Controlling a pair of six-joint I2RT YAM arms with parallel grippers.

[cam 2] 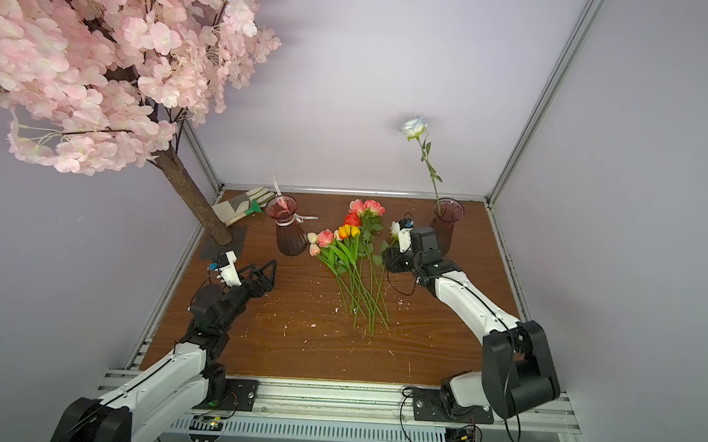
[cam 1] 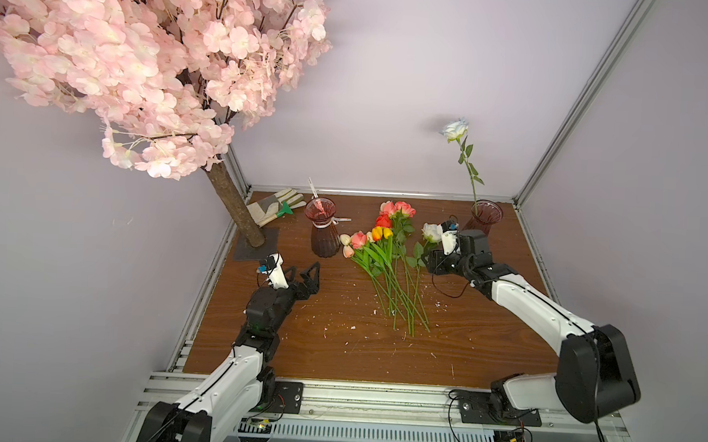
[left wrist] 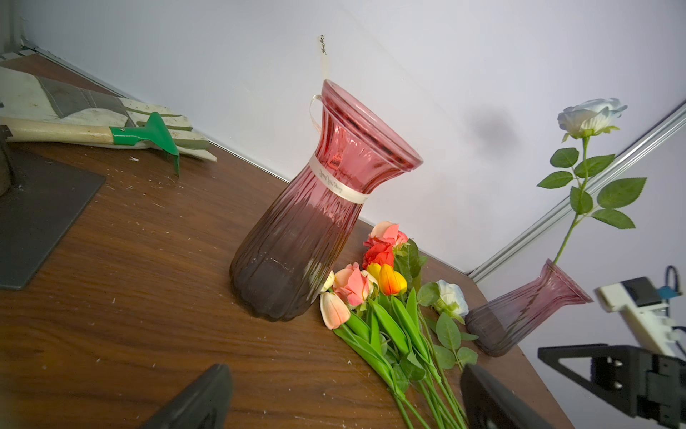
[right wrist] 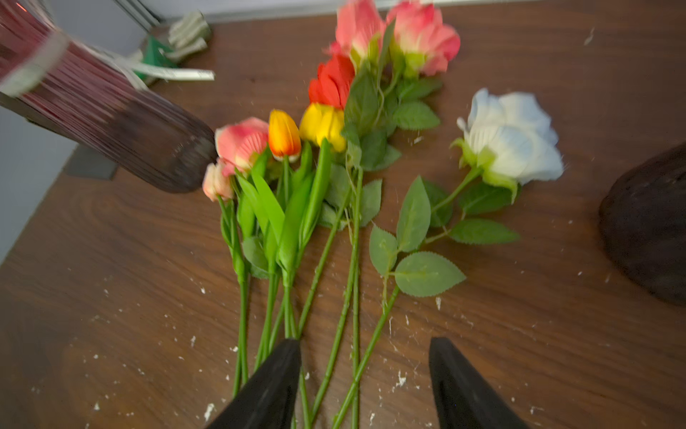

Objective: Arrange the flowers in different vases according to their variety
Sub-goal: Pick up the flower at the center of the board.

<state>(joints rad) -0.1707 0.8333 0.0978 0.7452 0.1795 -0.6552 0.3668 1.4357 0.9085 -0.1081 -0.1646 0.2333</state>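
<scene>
The flowers lie in a loose bunch mid-table: tulips, pink and red roses, and a white rose at the bunch's right edge. The ribboned vase stands left of them. The other vase at the back right holds one upright white rose. My right gripper is open over the stems, a few green stems between its fingers; the wrist hides it in both top views. My left gripper is open and empty, near the ribboned vase.
A big pink blossom tree rises from a dark base plate at the back left. A work glove and a small green rake lie behind it. White crumbs dot the wooden table. Walls enclose three sides.
</scene>
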